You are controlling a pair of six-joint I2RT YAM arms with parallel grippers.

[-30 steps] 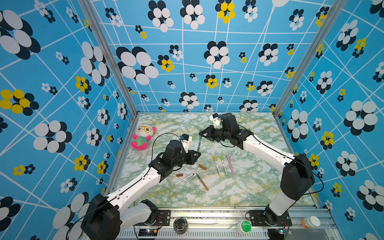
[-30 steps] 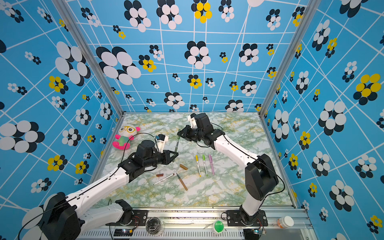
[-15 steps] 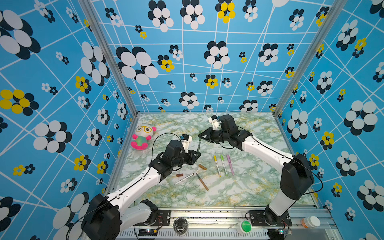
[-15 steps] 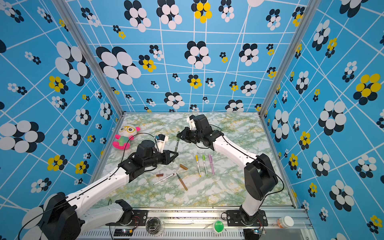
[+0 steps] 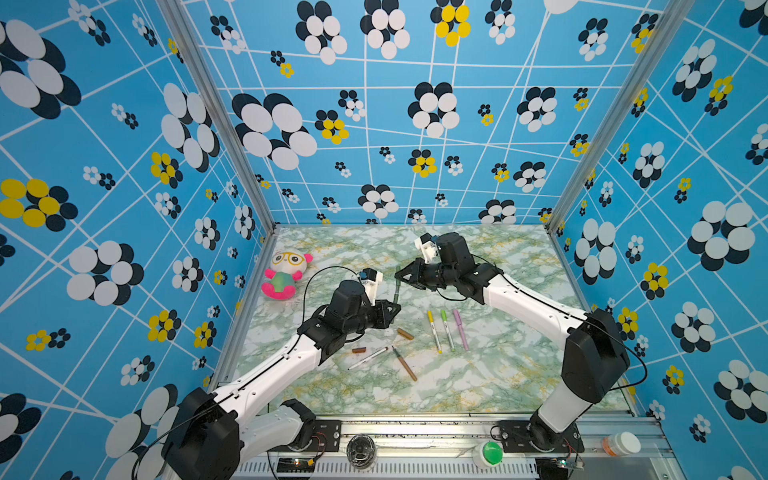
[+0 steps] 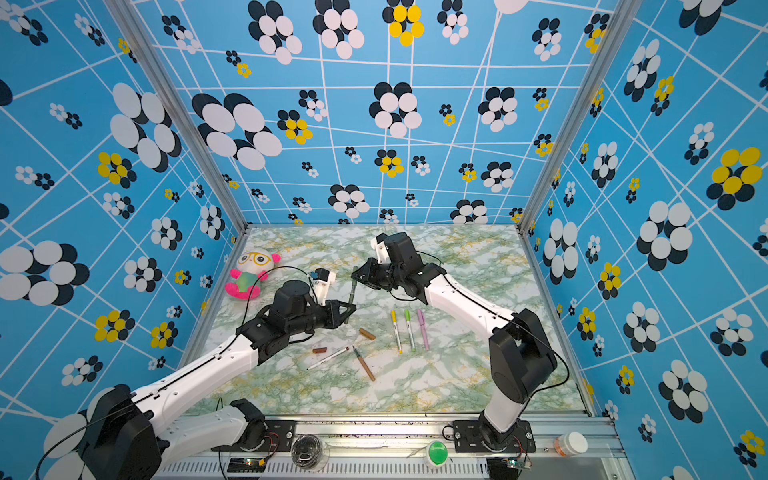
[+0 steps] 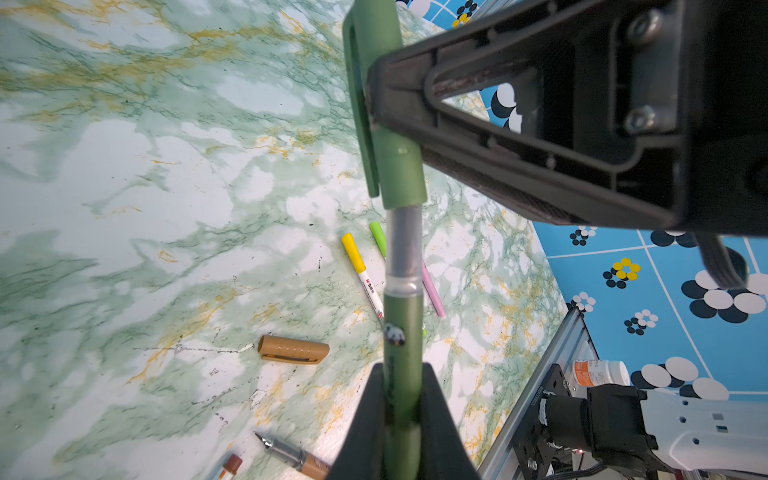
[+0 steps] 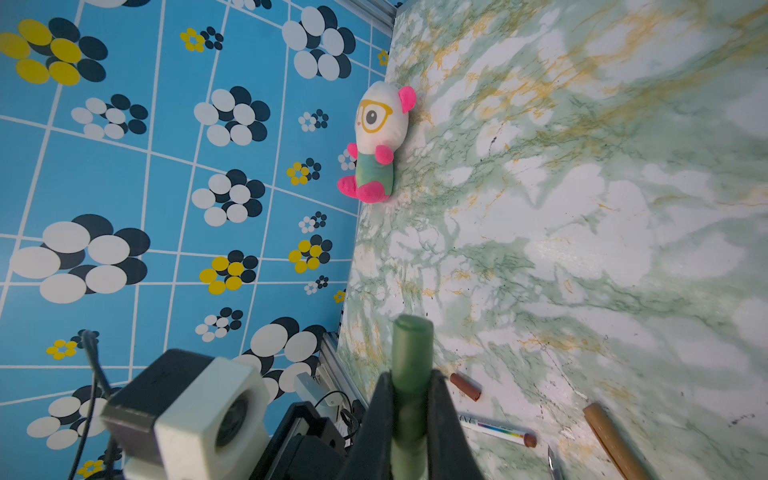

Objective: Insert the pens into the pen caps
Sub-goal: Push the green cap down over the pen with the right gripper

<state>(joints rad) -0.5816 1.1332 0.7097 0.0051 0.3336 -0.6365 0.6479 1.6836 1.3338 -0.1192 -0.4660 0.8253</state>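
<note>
Above the table's middle, my left gripper [image 5: 392, 309] [image 7: 402, 374] is shut on the dark-green pen [image 7: 403, 353] [image 5: 395, 297]. My right gripper [image 5: 398, 277] [image 8: 409, 415] is shut on the dark-green cap [image 7: 386, 124] [image 8: 411, 353]. The pen's tip is inside the cap, and a grey section [image 7: 403, 245] still shows between them. On the table lie capped yellow [image 5: 433, 331], light-green [image 5: 446, 328] and pink [image 5: 460, 328] pens. A tan cap [image 5: 405, 333], a brown cap [image 5: 359, 350], a white pen [image 5: 368, 358] and a tan pen [image 5: 404, 363] lie loose.
A plush toy [image 5: 284, 274] lies by the left wall. Patterned walls close in the table [image 5: 519, 374] on three sides. On the front rail sit a jar with a green lid [image 5: 490, 453] and a pill bottle [image 5: 621, 444].
My right gripper has shifted slightly toward the left gripper with the dark-green cap. The left arm has stayed in place.
</note>
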